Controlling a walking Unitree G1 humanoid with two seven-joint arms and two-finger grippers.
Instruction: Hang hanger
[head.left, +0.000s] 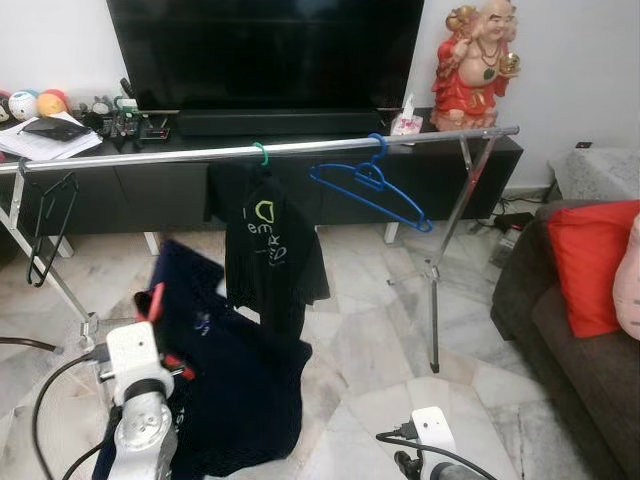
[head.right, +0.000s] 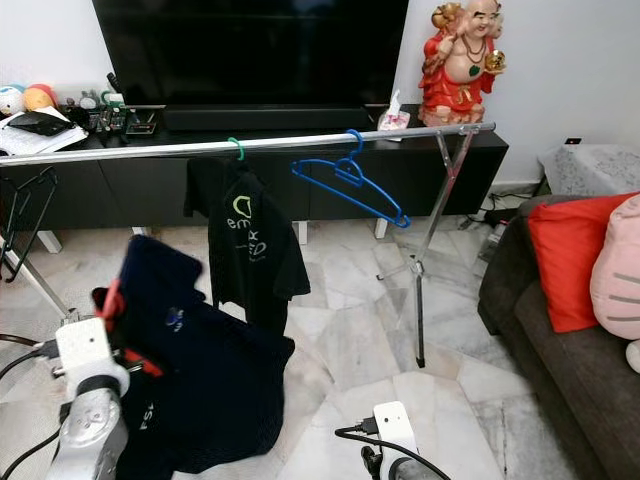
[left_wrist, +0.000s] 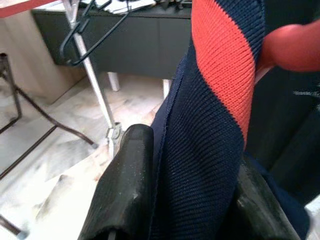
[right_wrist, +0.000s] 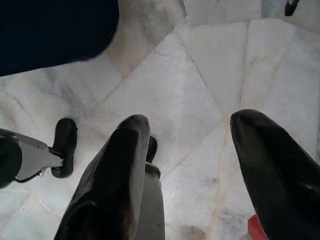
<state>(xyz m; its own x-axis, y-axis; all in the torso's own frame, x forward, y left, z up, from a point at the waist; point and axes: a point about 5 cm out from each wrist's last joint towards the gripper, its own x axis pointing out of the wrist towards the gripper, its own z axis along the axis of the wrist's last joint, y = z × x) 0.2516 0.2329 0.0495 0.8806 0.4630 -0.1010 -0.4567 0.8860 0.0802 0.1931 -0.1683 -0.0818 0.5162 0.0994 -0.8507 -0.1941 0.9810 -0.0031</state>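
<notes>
A silver clothes rail (head.left: 300, 147) spans the room in front of the TV console. On it hang a black T-shirt (head.left: 265, 240) on a green hanger (head.left: 261, 153), an empty blue hanger (head.left: 372, 186), and an empty black hanger (head.left: 48, 225) at the far left. My left gripper (left_wrist: 195, 200) is shut on the red-striped collar of a navy shirt (head.left: 240, 390), which sits on a red hanger (head.left: 155, 300), low and left of the black T-shirt. My right gripper (right_wrist: 195, 165) is open, empty, low above the marble floor.
The rack's right legs (head.left: 435, 290) stand on the marble floor. A dark sofa (head.left: 570, 350) with a red cushion (head.left: 590, 265) lies at the right. Behind the rail stands a black TV console (head.left: 300, 185) with a red statue (head.left: 478, 65) and clutter.
</notes>
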